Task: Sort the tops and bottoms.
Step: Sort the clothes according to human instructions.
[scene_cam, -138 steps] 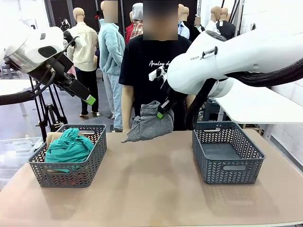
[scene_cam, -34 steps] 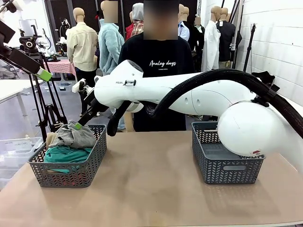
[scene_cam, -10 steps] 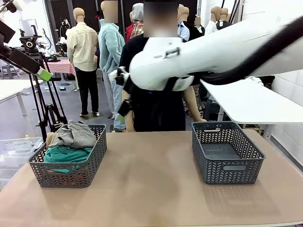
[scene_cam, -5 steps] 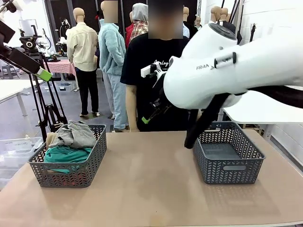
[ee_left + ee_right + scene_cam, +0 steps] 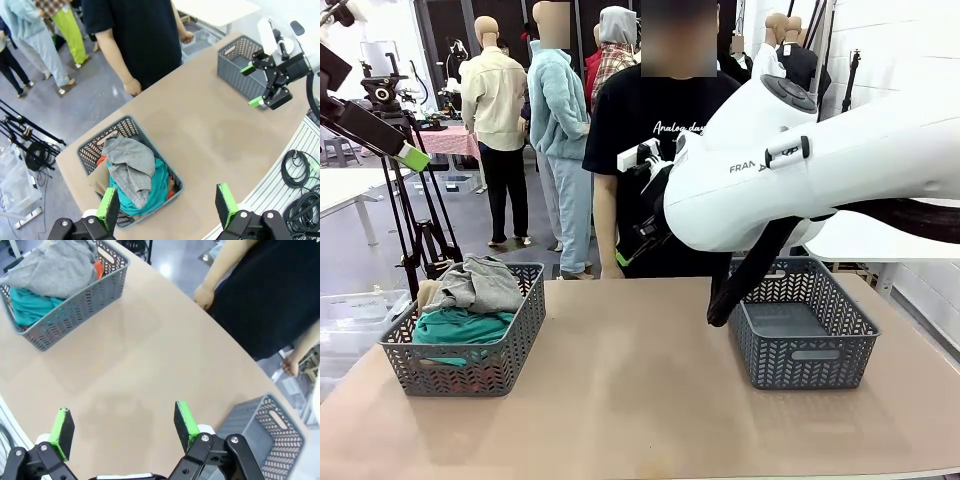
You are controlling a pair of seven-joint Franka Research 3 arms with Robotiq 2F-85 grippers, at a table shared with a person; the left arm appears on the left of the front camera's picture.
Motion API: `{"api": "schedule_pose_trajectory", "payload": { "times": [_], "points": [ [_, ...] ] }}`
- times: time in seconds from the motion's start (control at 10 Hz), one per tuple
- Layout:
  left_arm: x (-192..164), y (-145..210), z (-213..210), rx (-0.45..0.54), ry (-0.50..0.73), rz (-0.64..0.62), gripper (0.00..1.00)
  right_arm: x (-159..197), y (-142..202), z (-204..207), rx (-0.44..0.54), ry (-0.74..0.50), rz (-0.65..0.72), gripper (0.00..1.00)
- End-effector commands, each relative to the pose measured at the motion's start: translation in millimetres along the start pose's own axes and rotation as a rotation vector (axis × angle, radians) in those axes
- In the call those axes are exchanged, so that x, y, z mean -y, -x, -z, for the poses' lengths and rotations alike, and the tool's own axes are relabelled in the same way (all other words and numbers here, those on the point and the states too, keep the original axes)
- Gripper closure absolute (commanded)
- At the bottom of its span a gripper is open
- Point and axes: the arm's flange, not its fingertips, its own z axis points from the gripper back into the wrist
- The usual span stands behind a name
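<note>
Both pincers stood apart, empty; your left gripper point(image 5: 167, 210) hung nearer the grey cloth garment point(image 5: 131, 162) topping the left-edge dark plastic basket point(image 5: 172, 192) than your right gripper point(image 5: 120, 430).

A grey garment point(image 5: 480, 283) tops a teal-green one point(image 5: 460, 326) in a dark grey herringbone-perforated basket point(image 5: 470, 368), orange-red cloth point(image 5: 170, 188) peeking beneath; a matching basket point(image 5: 800, 325) sits on the tan table point(image 5: 630, 400).
</note>
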Motion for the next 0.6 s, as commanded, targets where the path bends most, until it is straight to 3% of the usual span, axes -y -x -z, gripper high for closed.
{"api": "schedule_pose_trajectory", "payload": {
  "times": [0.0, 0.5],
  "points": [
    [-1.5, 0.2, -0.4, 0.006, 0.013, -0.001, 0.00, -2.0, 0.5, -8.7, -0.016, 0.000, 0.007, 0.00],
    [-1.5, 0.2, -0.4, 0.006, 0.013, -0.001, 0.00, -2.0, 0.5, -8.7, -0.016, 0.000, 0.007, 0.00]
  ]
}}
